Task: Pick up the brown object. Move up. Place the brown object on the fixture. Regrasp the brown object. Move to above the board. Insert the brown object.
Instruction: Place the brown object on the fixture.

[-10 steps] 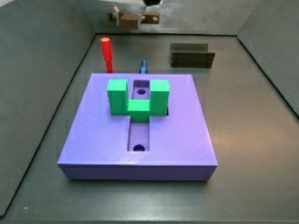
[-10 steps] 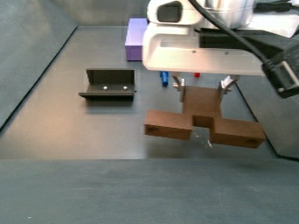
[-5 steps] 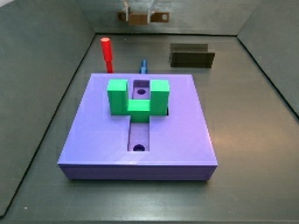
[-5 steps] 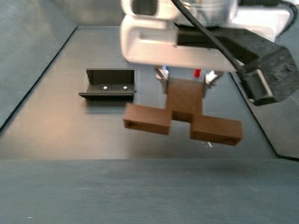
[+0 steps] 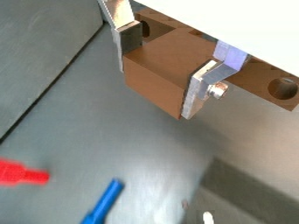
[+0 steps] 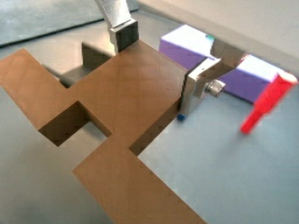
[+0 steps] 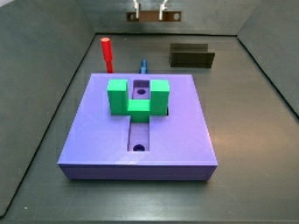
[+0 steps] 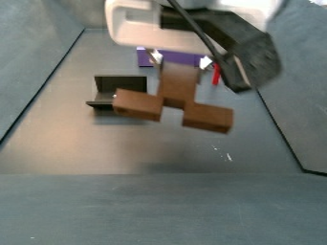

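Observation:
My gripper (image 8: 181, 73) is shut on the brown object (image 8: 173, 100), a brown stepped piece with side arms, and holds it tilted in the air near the fixture (image 8: 119, 93). In both wrist views the silver fingers (image 5: 207, 84) (image 6: 198, 84) clamp its middle block (image 5: 162, 77) (image 6: 117, 114), and a round hole shows near one end. In a side view the gripper (image 7: 153, 15) with the piece hangs high at the back, beyond the lavender board (image 7: 176, 131) and its green U-shaped block (image 7: 138, 96). The dark fixture (image 7: 191, 56) stands on the floor behind the board.
A red upright peg (image 7: 107, 54) and a small blue peg (image 7: 143, 66) stand behind the board; both show in a wrist view, the red one (image 5: 21, 173) and the blue one (image 5: 103, 201). Dark walls enclose the grey floor.
The gripper has risen with the brown object and carried it sideways toward the fixture. The piece now hangs more tilted. Board and pegs have not moved.

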Available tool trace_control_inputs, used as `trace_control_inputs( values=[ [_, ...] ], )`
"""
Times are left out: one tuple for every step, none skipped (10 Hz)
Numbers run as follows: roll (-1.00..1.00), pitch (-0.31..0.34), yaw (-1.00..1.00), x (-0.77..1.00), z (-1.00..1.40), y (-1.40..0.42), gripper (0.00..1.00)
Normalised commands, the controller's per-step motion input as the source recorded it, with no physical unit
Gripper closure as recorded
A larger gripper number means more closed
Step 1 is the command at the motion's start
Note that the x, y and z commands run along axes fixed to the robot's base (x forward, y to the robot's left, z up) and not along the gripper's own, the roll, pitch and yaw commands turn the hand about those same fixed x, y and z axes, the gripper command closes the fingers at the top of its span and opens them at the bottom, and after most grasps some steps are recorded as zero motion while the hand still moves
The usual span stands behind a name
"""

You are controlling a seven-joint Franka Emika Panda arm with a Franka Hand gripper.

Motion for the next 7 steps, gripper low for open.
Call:
trace_control_inputs(
  values=[
    [-0.39,0.160,0.00,1.00,0.18,-0.40,1.00],
    [-0.55,0.103,0.00,0.95,0.31,-0.25,1.00],
    [-0.70,0.000,0.00,0.77,0.38,-0.12,1.00],
    [-0.73,-0.029,0.00,0.75,0.29,-0.06,1.00],
    [-0.73,-0.120,0.00,0.67,0.30,-0.05,1.00],
    [-0.72,-0.134,0.00,0.67,0.28,-0.07,1.00],
    [-0.39,0.000,0.00,0.91,0.07,-0.27,1.00]
  ],
)
